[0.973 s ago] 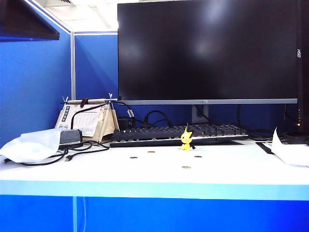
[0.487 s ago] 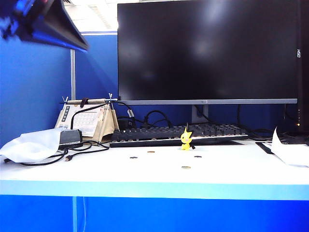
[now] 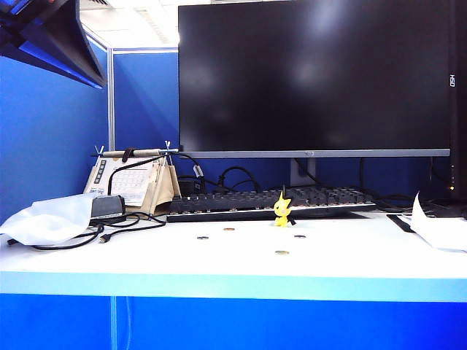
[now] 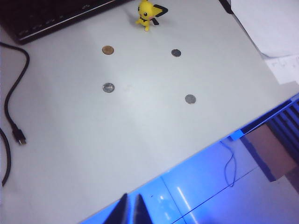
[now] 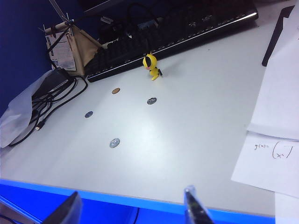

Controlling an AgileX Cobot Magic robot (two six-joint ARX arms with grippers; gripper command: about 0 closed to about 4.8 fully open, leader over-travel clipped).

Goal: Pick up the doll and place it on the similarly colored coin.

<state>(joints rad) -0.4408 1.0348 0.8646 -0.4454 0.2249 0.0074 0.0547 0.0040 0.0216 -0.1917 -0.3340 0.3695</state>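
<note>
Left claw [image 4: 131, 209] clenched, empty; right claw [image 5: 133, 207] released, empty; doll [image 4: 148, 13] upright, ear pointing up.

From my exterior view: doll [image 3: 282, 209] stands on table [image 3: 146, 262], just before keyboard [image 3: 241, 204]. Brassy coin [image 3: 228, 229] lies left of doll; three other coins [image 3: 281, 252] scattered nearer the front edge. Papers [image 3: 441, 230] far right.
</note>
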